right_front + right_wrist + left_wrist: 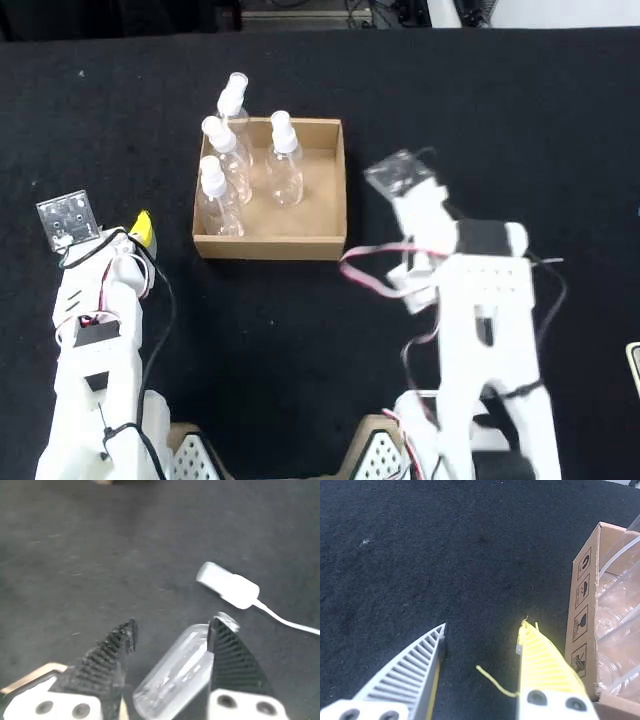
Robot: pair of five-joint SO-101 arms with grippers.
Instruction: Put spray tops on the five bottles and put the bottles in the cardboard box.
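The cardboard box (325, 215) stands mid-table and holds several upright clear bottles (283, 165) with white spray tops on. My left gripper (483, 625) hangs open over bare black cloth, just beside the box's outer wall (582, 610); in the high view its yellow finger (143, 230) shows left of the box. My right gripper (175, 624) is open low over the table. A clear capless bottle (172, 677) lies on the table below its fingers. A loose white spray top (227, 585) with its thin tube lies just beyond the fingertips.
Black cloth covers the whole table (500, 110). The right arm (480, 300) stands to the right of the box, with red cable loops hanging toward the box's front corner. The arms' bases sit at the front edge.
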